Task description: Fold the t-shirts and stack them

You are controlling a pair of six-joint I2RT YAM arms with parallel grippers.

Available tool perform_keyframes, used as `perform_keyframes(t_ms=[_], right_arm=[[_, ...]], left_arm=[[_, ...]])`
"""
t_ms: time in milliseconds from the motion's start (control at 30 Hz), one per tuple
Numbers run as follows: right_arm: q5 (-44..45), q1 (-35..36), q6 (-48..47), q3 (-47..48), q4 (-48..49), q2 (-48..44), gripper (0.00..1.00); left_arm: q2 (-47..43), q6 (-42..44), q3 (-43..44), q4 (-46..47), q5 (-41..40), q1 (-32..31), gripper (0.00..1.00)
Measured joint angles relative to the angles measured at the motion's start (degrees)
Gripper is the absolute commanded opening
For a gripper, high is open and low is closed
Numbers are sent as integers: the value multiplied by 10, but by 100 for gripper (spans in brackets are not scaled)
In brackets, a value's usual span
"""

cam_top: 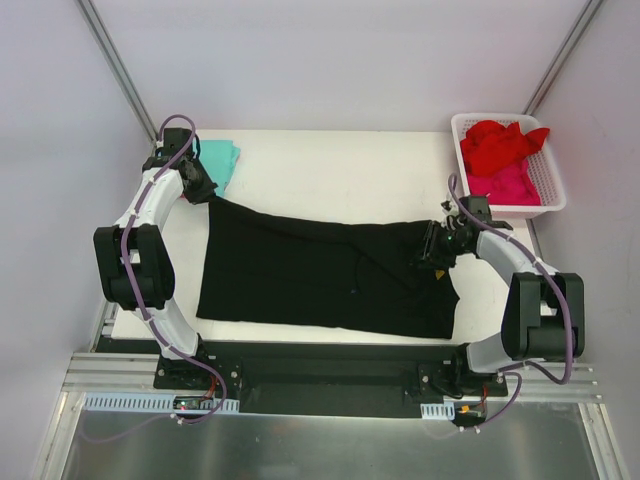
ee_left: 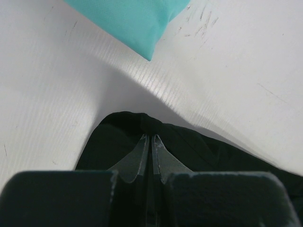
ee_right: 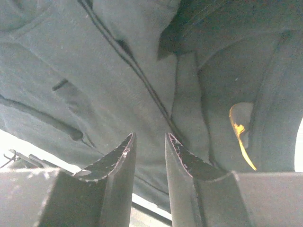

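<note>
I see left gripper pinched shut on black shirt corner, teal shirt at 12 o'clock. Only right wrist view shows right gripper jaws parted, facing cloth.

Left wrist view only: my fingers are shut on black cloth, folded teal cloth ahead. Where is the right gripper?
Observer: The right gripper hangs over the right end of the large black cloth t-shirt, jaws parted, gripping nothing.
Operator: Anything left to fold?
Observer: A red cloth shirt and a pink cloth shirt lie in the white slotted plastic basket, far right corner.
Operator: Black shirt flat?
Observer: Spread wide, creased near its right end.
</note>
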Motion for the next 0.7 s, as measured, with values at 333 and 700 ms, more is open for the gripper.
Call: perform_keyframes(t_ms=[333,700], right_arm=[[2,-38,1,0,32,47,31],[-4,-41,1,-14,37,59,31]], left_arm=[[0,0,1,0,0,0,0],[0,0,1,0,0,0,0]])
